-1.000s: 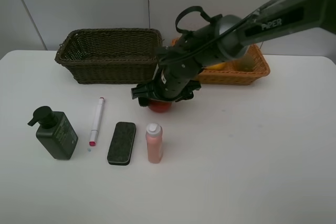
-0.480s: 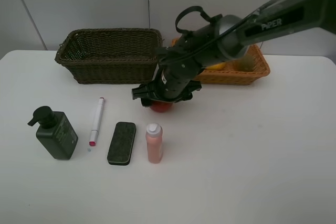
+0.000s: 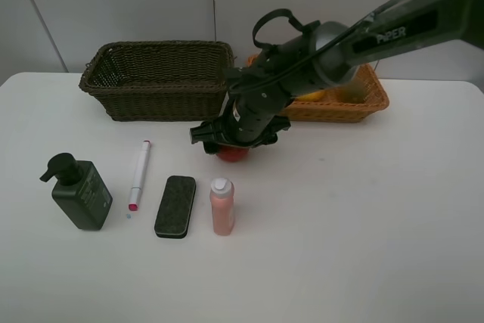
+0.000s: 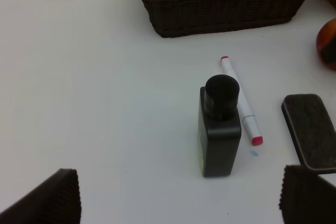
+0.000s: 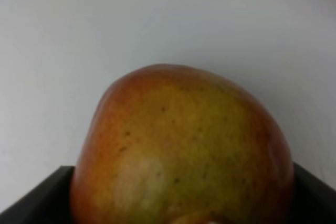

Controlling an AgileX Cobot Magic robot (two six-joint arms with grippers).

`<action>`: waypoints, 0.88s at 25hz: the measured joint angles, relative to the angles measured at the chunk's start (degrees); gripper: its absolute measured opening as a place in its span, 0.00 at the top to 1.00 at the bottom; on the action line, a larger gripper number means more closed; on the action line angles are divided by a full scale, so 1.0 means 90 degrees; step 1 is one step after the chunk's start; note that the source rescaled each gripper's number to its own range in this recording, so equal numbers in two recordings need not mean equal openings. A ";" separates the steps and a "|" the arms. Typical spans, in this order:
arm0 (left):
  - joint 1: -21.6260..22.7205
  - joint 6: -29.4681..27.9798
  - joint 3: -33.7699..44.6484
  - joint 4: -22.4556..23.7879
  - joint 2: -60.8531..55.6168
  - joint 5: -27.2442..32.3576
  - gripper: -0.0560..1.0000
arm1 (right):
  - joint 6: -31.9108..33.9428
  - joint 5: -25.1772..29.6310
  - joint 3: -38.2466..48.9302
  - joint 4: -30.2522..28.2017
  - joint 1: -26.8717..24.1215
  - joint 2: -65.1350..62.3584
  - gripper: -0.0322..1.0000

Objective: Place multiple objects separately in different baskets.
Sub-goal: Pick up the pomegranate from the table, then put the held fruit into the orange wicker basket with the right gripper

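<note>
A red pomegranate (image 3: pixel 233 153) rests on the white table in front of the baskets. My right gripper (image 3: pixel 237 140) is down over it and shut on it. In the right wrist view the pomegranate (image 5: pixel 184 145) fills the gap between the black fingers (image 5: pixel 31 198). My left gripper (image 4: pixel 178 203) stands wide open short of the dark green pump bottle (image 4: pixel 219 124) and touches nothing; it is out of the high view. The white pink-tipped marker (image 3: pixel 139 174), dark eraser pad (image 3: pixel 175 206) and small pink bottle (image 3: pixel 221 206) lie in a row beside the pump bottle (image 3: pixel 79 191).
The dark green-brown basket (image 3: pixel 159 100) stands at the back left, its inside showing nothing. The orange-tan basket (image 3: pixel 340 107) sits behind the right arm with a yellow mango (image 3: pixel 316 96) in it. The table's left and front edges are near.
The right gripper's fingers have closed in on the pomegranate, and the arm has shifted only slightly. The other objects have stayed put.
</note>
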 joint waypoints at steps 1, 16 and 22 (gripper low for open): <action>0.0000 0.0000 0.0000 0.0000 0.0000 0.0000 0.00 | 0.0000 0.0007 0.0000 -0.0007 0.0000 0.0000 0.31; 0.0000 0.0000 0.0000 0.0000 0.0000 0.0000 0.00 | -0.0019 0.1260 0.0000 -0.0080 0.0000 -0.0831 0.31; 0.0000 0.0000 0.0000 0.0000 0.0000 0.0000 0.00 | -0.0019 0.1314 0.0000 -0.0312 -0.0006 -0.1382 0.31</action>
